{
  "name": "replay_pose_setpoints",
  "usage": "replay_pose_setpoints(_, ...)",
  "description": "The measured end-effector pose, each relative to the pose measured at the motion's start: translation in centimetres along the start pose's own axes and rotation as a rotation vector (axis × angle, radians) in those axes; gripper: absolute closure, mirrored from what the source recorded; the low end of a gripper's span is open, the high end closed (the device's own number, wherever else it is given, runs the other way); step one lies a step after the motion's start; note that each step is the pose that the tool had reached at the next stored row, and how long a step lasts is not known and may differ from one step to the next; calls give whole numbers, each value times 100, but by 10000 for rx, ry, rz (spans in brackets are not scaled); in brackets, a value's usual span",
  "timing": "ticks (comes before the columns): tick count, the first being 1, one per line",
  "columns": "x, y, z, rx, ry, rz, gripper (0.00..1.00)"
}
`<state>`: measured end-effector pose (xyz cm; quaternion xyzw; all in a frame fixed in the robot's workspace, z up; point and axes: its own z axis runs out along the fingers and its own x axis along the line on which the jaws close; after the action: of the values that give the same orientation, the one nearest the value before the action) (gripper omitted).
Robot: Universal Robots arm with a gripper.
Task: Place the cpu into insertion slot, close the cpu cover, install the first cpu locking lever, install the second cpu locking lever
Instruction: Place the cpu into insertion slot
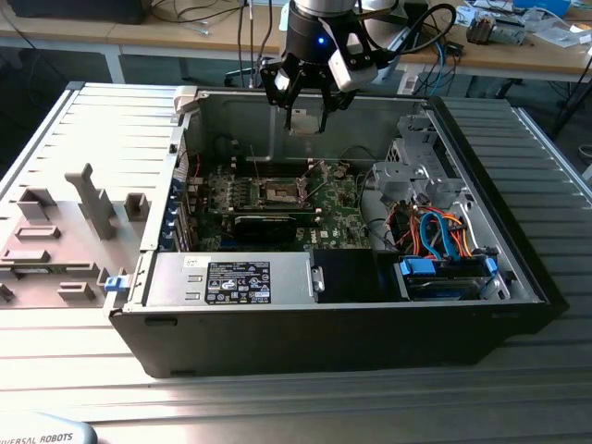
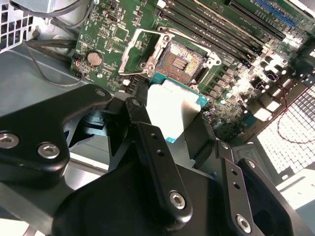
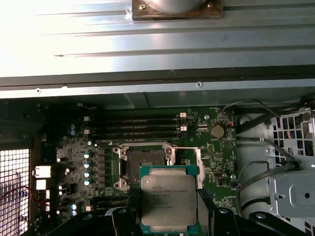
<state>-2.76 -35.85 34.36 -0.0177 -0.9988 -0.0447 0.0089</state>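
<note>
I am pinching the cpu [image 3: 169, 196] by two opposite edges in my claw [image 1: 305, 111], its silver top showing in the first wrist view. I am holding it in the air above the green motherboard [image 1: 342, 203], inside the open computer case [image 1: 324, 342]. The insertion slot [image 3: 146, 164] is lying bare below it, not yet filled, with the cpu cover [image 2: 127, 51] standing swung open beside it.

The arm [image 1: 319, 32] comes down from above with its wrist upright and its gripper [image 1: 305, 123] pointing downward in mid-air. In the second wrist view its black fingers [image 2: 141, 120] clamp the cpu [image 2: 172, 110] by opposite edges.
</note>
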Motion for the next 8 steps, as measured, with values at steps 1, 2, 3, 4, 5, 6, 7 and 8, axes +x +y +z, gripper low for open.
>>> replay_pose_setpoints(1,0,0,0,0,-1,13,46)
replay_pose_setpoints(2,0,0,1,-1,-2,25,46)
replay_pose_setpoints(3,0,0,1,-1,-3,36,46)
replay_pose_setpoints(4,0,0,1,0,-4,46,46)
replay_pose_setpoints(5,0,0,1,-1,-5,58,46)
replay_pose_setpoints(6,0,0,2,-2,-7,69,46)
replay_pose_setpoints(7,0,0,1,-1,-6,75,46)
replay_pose_setpoints(8,0,0,2,-2,-7,79,46)
